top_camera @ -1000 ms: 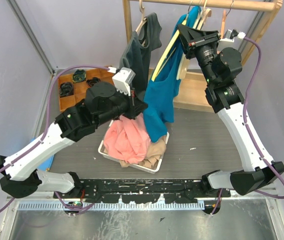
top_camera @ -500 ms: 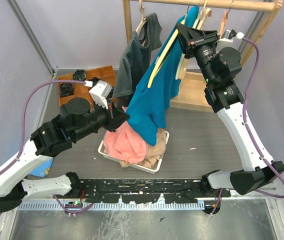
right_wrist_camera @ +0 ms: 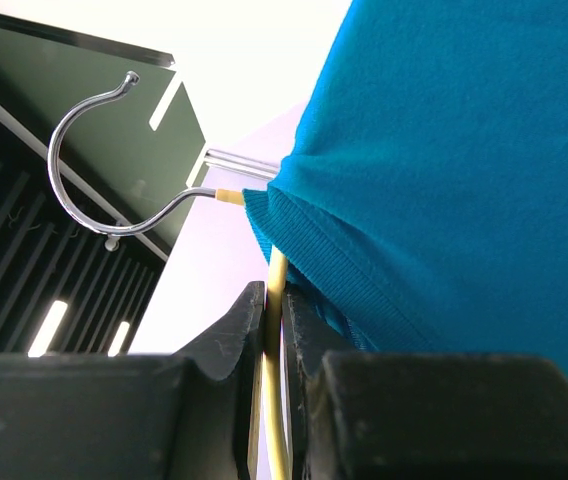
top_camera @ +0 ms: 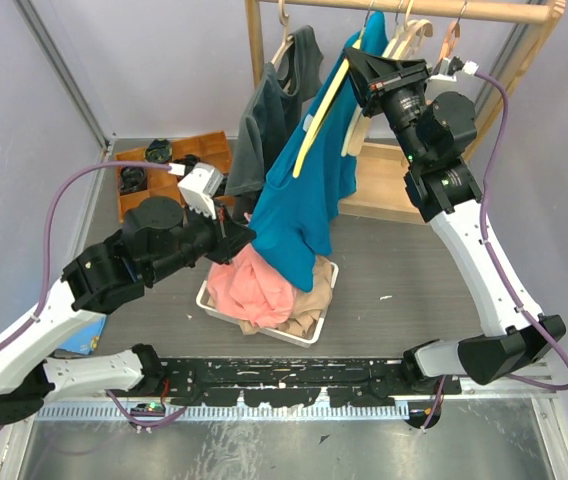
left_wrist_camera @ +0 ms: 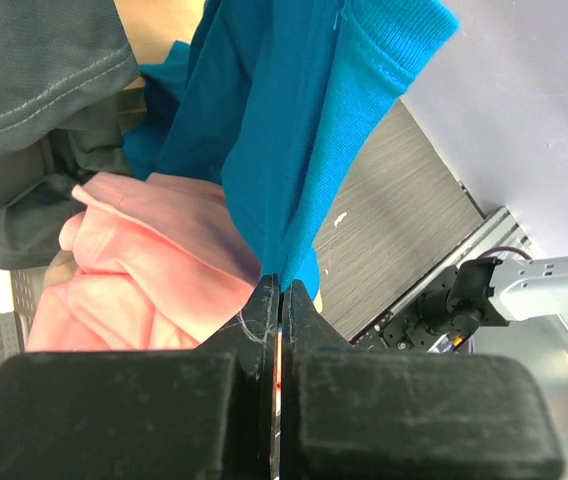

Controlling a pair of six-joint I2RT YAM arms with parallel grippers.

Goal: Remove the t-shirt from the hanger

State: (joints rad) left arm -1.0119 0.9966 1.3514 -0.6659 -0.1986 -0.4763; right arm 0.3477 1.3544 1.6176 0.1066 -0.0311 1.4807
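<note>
A teal t-shirt (top_camera: 309, 190) hangs stretched down and to the left from a yellow hanger (top_camera: 322, 110) held off the rack rail. My right gripper (top_camera: 349, 62) is shut on the hanger's thin yellow arm (right_wrist_camera: 276, 285), just below the shirt's ribbed collar (right_wrist_camera: 304, 250); the hanger's metal hook (right_wrist_camera: 94, 150) hangs free in the air. My left gripper (top_camera: 249, 232) is shut on the t-shirt's lower edge (left_wrist_camera: 299, 240), above the basket. In the left wrist view the fabric (left_wrist_camera: 294, 120) runs straight up from the closed jaws.
A wooden clothes rack (top_camera: 434, 10) stands at the back, with a dark grey shirt (top_camera: 269, 110) on a wooden hanger. Below the teal shirt is a white basket (top_camera: 264, 326) holding pink clothes (top_camera: 254, 280). A wooden box (top_camera: 129, 200) of dark items sits at the left.
My left arm has pulled back to the left with the shirt's lower edge, stretching the fabric that way. My right gripper has shifted the hanger slightly left.
</note>
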